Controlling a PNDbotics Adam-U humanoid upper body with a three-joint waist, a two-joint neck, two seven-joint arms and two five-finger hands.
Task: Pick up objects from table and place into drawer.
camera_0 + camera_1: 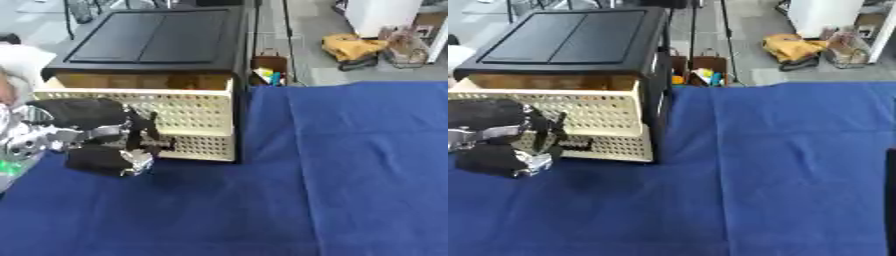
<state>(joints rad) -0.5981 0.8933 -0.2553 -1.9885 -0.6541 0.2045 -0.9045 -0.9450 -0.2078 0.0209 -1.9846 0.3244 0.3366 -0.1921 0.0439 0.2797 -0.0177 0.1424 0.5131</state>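
1. I'm looking down at the bench [350, 175], covered in a blue cloth [798, 165] with a long crease running near to far down its middle.
2. At the far left stands the drawer unit [157, 45], black on top, with its cream perforated drawer [188, 107] pulled out toward me.
3. A second cream perforated front [206, 146] sits below it, closed as far as I can tell.
4. My left hand [122, 137] comes in from the left edge and sits right in front of the open drawer, low against its perforated face.
5. The fingers [150, 131] look curled, bunched close to the drawer front, though the hand is blurred, so I cannot tell whether they hold anything.
6. I cannot make out any object between them, only black and silver parts of the hand itself.
7. The inside of the open drawer shows a brownish back wall; I cannot tell what lies in it.
8. My right hand does not show clearly; only a dark sliver [891, 200] sits at the right edge in the right eye view, and I cannot say what it is.
9. Beyond the bench's far edge, on the floor, stand brown paper bags [703, 70] with colourful things in them, and further right lies a yellow bundle [352, 47].
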